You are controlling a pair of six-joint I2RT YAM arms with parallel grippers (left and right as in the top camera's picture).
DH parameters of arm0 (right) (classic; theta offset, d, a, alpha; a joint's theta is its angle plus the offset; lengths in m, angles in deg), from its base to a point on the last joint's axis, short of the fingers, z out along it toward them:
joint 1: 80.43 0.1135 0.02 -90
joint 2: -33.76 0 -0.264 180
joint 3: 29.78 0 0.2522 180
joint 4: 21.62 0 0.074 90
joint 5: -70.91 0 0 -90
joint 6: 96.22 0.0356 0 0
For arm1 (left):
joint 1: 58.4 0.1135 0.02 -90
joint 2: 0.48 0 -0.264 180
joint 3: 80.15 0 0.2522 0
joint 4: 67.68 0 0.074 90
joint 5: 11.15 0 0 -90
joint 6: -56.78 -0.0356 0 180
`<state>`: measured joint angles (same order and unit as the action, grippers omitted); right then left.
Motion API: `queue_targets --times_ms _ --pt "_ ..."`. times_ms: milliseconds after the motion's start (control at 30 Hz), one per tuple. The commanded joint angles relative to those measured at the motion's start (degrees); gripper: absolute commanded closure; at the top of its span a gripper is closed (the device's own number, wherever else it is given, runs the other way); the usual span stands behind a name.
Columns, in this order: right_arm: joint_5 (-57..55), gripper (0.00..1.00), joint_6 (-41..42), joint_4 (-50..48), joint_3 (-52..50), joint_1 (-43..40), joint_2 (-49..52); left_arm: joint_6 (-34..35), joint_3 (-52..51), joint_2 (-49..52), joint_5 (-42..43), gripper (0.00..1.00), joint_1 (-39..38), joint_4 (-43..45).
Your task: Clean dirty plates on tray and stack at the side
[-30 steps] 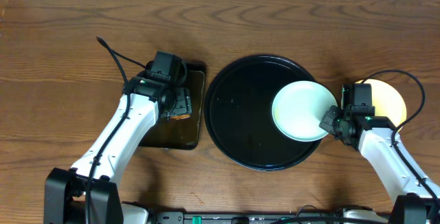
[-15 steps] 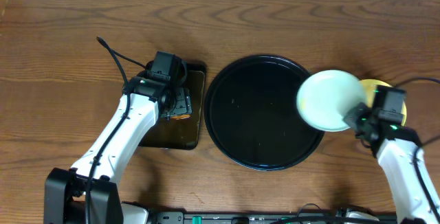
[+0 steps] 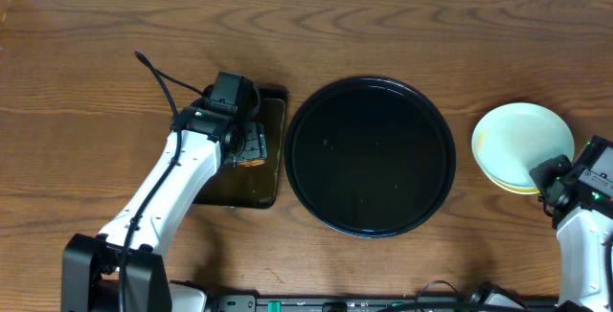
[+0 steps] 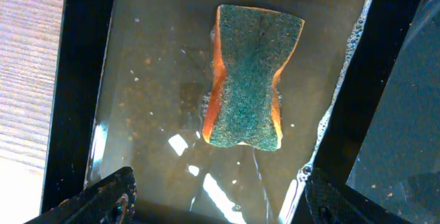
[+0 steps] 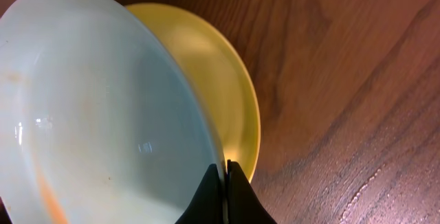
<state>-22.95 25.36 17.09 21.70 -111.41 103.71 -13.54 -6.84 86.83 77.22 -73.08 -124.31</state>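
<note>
My right gripper (image 3: 548, 171) is shut on the rim of a pale mint-blue plate (image 3: 522, 142) and holds it over the pale yellow plate (image 3: 523, 189) at the right of the table. In the right wrist view the mint plate (image 5: 96, 114) is tilted above the yellow plate (image 5: 220, 86), with my fingers (image 5: 225, 176) pinching its edge. The large round black tray (image 3: 370, 155) holds no plates. My left gripper (image 4: 216, 193) is open above an orange-and-green sponge (image 4: 249, 80). A third plate is not in view.
The sponge lies in shallow soapy water in a small rectangular dark tray (image 3: 273, 159) left of the round tray. A black cable (image 3: 158, 78) runs along the left arm to its gripper.
My right gripper carried the mint plate off the round tray to the right, over the yellow plate. The left arm has not moved.
</note>
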Motion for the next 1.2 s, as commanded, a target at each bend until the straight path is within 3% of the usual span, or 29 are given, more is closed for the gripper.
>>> queue_targets --times_ms 0,100,167,267,400,500,533,600,633,933,1167 --pt "-0.2 0.99 -0.2 -1.0 0.9 -1.5 -0.6 0.6 0.0 -0.1 0.1 0.2 0.1 -0.2" --pt "-0.6 0.9 -0.3 -1.6 0.9 -2.4 -0.6 0.6 0.0 -0.1 0.1 0.2 0.1 -0.2" --pt "-0.4 0.73 -0.3 -1.7 0.9 -2.4 -0.6 0.6 0.0 -0.1 0.1 0.2 0.1 -0.2" --pt "1.3 0.7 -1.4 -1.6 0.9 -2.3 -0.6 0.6 0.0 -0.1 0.1 0.2 0.1 -0.1" --pt "16.1 0.68 -8.9 -1.7 0.9 -1.7 -0.5 0.6 0.0 -0.1 0.1 0.2 0.1 -0.1" --pt "24.2 0.58 -15.5 -1.1 0.9 1.4 -0.5 0.5 0.0 -0.1 0.0 0.19 0.1 -0.1" --pt "25.9 0.52 -17.6 -0.9 0.9 3.1 -0.5 0.5 0.0 -0.1 0.0 0.19 0.2 0.0" --pt "26.4 0.29 -20.0 -0.3 0.9 7.0 -0.5 0.5 0.0 -0.1 -1.0 0.19 0.2 0.3" --pt "26.0 0.02 -22.9 0.3 1.0 11.3 -0.5 0.5 0.0 -0.1 -2.1 0.19 0.2 0.5" --pt "10.2 0.01 -25.4 14.8 10.2 31.1 -0.5 -0.1 3.9 -0.1 -1.8 0.19 3.9 -9.8" --pt "5.9 0.01 -21.8 22.6 12.5 37.7 -3.1 -2.3 2.5 -5.9 0.7 0.19 3.3 -14.3"
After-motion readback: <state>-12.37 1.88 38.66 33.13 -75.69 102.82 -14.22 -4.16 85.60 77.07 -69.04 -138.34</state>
